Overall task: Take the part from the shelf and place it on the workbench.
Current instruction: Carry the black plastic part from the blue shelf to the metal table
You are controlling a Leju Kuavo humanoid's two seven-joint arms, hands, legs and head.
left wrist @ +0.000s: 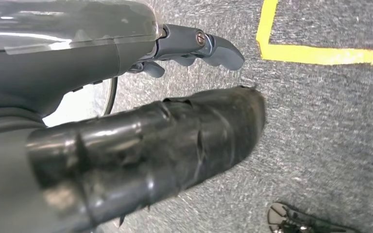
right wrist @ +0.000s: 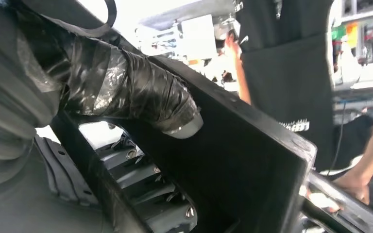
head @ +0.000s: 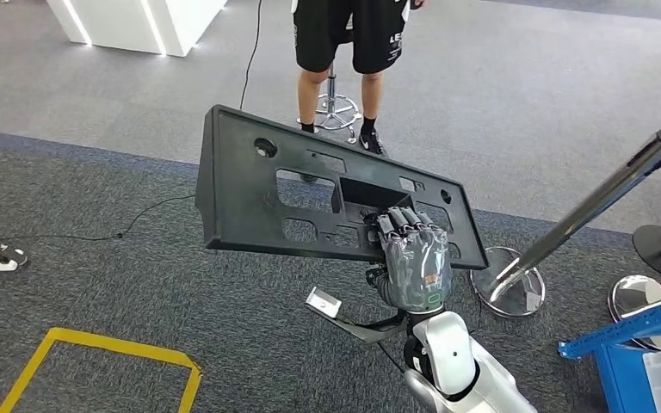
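Probably a demo hall: grey carpet, yellow floor tape, barrier post.

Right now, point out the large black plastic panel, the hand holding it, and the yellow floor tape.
Large black plastic panel [head: 250, 185]: head view, flat face left of the cutouts.
Right hand [head: 415, 262]: head view, back of the hand.
Yellow floor tape [head: 103, 346]: head view, top strip.

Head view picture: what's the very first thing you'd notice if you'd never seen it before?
The big black plastic part jumps out first, held up in the air in the middle of the picture by the robot's right hand, whose fingers hook into an opening near its lower edge. Behind it a person in black shorts stands on the grey carpet. At the right, a shiny silver barrier post leans across.
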